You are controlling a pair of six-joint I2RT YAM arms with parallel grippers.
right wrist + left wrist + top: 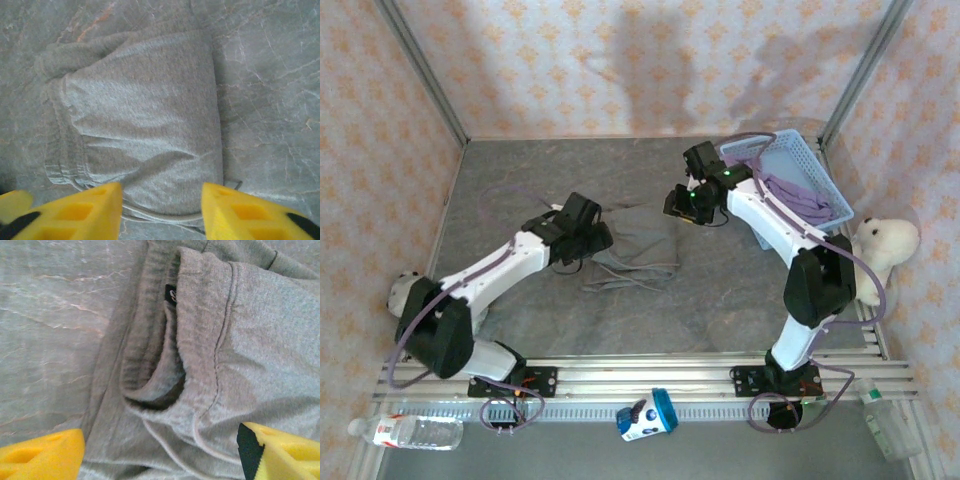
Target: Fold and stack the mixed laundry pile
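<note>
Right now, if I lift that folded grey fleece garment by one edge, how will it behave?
Probably floppy: the folded grey fleece garment lies in soft layers, so it would likely droop and unfold. Its loose drawstring may dangle. The fuzzy surface should grip rather than slip.

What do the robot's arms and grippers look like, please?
The left arm and right arm have white shells, black joint housings and looping lavender cables; green lights glow on the right one. The left gripper and right gripper have bright yellow fingers with black patches.
</note>
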